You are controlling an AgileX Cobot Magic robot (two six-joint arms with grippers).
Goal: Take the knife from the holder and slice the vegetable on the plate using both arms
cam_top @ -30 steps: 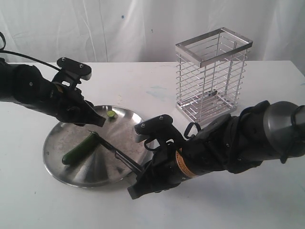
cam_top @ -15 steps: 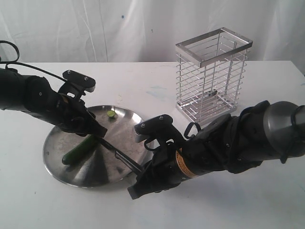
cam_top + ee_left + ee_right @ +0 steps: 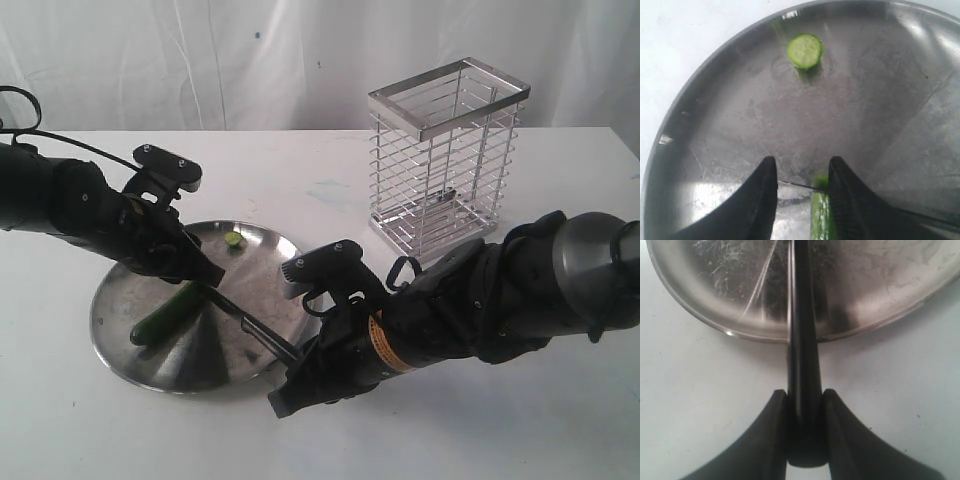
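Note:
The steel plate [image 3: 130, 350] lies at the left of the table. On it rests the dark green vegetable [image 3: 168, 313], and a small cut end piece [image 3: 234, 239] lies near the far rim. My right gripper [image 3: 297, 362] is shut on the knife's black handle [image 3: 803, 405]; the knife [image 3: 245, 322] reaches over the plate's rim [image 3: 760, 336] toward the vegetable. My left gripper [image 3: 802, 167] stands open over the vegetable's cut end [image 3: 820, 210], which lies against one finger [image 3: 842, 200]. The cut piece [image 3: 804, 50] shows pale green inside. The wire holder [image 3: 445, 160] stands empty at the back right.
White table surface surrounds the plate [image 3: 875, 100]. A white curtain hangs behind. A faint bluish stain [image 3: 325, 190] marks the table left of the holder. The right arm's bulk [image 3: 500, 300] lies right of the plate, in front of the holder.
My left gripper has come down a little over the vegetable's cut end. The right arm and knife have stayed put.

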